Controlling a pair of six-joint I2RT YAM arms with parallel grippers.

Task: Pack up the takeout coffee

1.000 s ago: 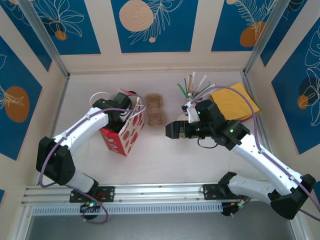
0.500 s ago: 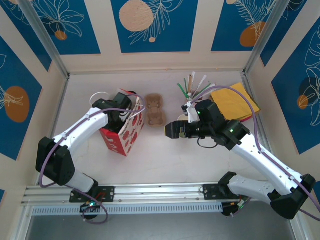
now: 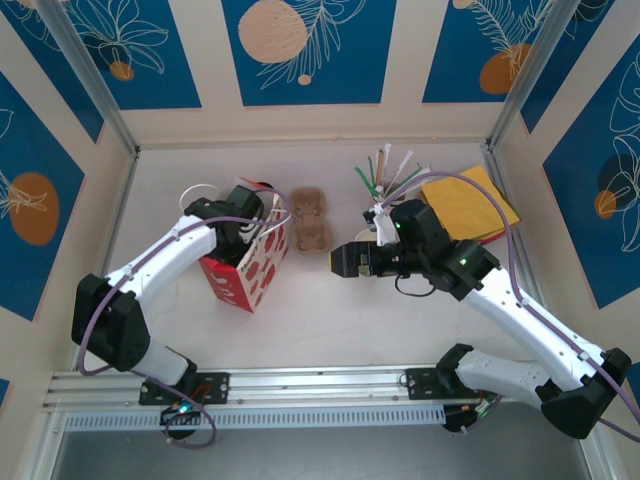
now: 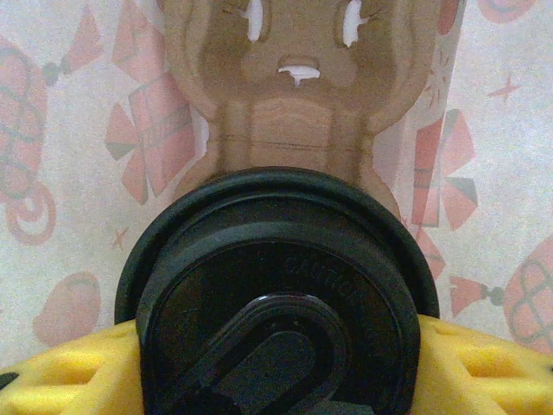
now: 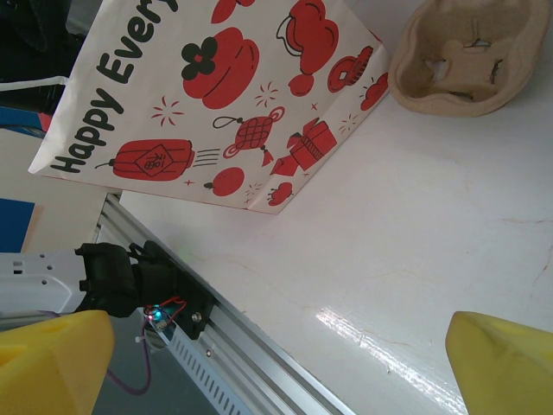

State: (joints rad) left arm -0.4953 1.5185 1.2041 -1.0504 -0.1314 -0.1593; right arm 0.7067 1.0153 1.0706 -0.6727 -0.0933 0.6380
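The takeout coffee [image 4: 276,294] shows its round black lid in the left wrist view; its cup body is hidden. My left gripper [image 4: 276,372] is shut on it, with yellow pads [image 4: 73,367] on both sides of the lid. Printed bag paper surrounds it. In the top view my left gripper [image 3: 247,222] reaches down into the red-and-white gift bag [image 3: 245,275]. My right gripper [image 3: 345,260] hovers open over bare table to the right of the bag, with nothing between its yellow fingertips [image 5: 52,363].
A brown cardboard cup carrier [image 3: 310,218] lies just right of the bag, also seen as the carrier [image 5: 471,56]. Another brown carrier shape [image 4: 298,95] stands behind the lid. Straws and stirrers [image 3: 385,170] and a yellow envelope [image 3: 470,205] sit at the back right.
The cardboard carrier beside the bag has not moved. Both arms have stayed almost still.
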